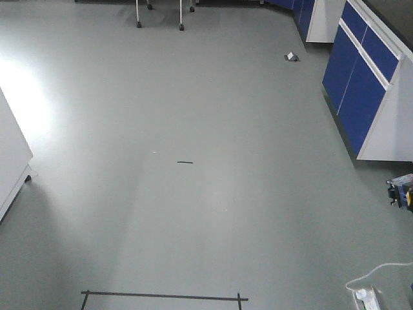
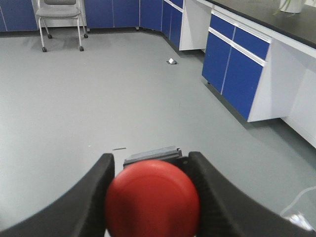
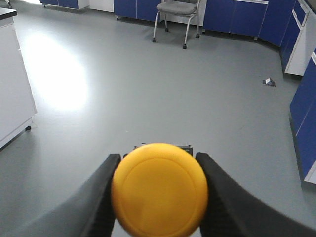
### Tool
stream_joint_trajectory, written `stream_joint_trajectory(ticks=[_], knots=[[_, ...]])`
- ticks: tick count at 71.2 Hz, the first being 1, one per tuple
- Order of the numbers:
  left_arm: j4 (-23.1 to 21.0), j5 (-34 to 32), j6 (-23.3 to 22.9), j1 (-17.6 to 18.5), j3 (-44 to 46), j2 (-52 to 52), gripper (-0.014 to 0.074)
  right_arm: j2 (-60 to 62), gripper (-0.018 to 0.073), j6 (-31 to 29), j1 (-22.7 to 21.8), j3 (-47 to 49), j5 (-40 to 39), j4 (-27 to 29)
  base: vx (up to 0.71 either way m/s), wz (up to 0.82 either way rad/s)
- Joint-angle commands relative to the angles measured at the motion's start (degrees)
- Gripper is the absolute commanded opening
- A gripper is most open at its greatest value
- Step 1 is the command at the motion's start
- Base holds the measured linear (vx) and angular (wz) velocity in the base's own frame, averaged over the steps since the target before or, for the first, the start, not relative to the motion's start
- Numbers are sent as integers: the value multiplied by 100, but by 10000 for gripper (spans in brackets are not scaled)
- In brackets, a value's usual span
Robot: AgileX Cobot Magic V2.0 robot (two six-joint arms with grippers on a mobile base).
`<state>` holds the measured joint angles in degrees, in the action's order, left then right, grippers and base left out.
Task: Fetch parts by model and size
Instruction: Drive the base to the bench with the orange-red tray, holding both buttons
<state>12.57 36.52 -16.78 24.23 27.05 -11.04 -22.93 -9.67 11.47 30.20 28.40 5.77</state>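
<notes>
My left gripper [image 2: 150, 157] is shut on the red-capped push-button switch [image 2: 152, 200]. Its cap faces the camera and its dark blocky base [image 2: 150, 154] shows just behind, between the black fingers [image 2: 94, 197]. My right gripper [image 3: 158, 157] is shut on the yellow-capped push-button switch [image 3: 159, 190], its cap facing the camera and filling the gap between the black fingers [image 3: 222, 197]. Both switches are held above the grey floor. In the front view a small black, blue and yellow thing [image 1: 401, 190] shows at the right edge; I cannot tell what it is.
Blue-and-white cabinets [image 1: 361, 84] line the right side. A white cabinet [image 1: 10, 155] stands at the left. A chair [image 3: 177, 10] stands far ahead. On the floor lie a small grey object [image 1: 292, 57], a black strip [image 1: 184, 162], a dark tape line [image 1: 161, 296] and a white power strip [image 1: 364, 295].
</notes>
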Motion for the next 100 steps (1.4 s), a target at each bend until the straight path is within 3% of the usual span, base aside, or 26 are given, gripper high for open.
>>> stream_joint_trajectory(ticks=[1, 100], knots=[[49, -412, -21, 18, 142, -60, -6, -26, -5, -51, -21, 167, -463, 0, 56, 9], [44, -411, -21, 18, 142, -60, -6, -26, -5, -51, -21, 167, -466, 14, 63, -1]])
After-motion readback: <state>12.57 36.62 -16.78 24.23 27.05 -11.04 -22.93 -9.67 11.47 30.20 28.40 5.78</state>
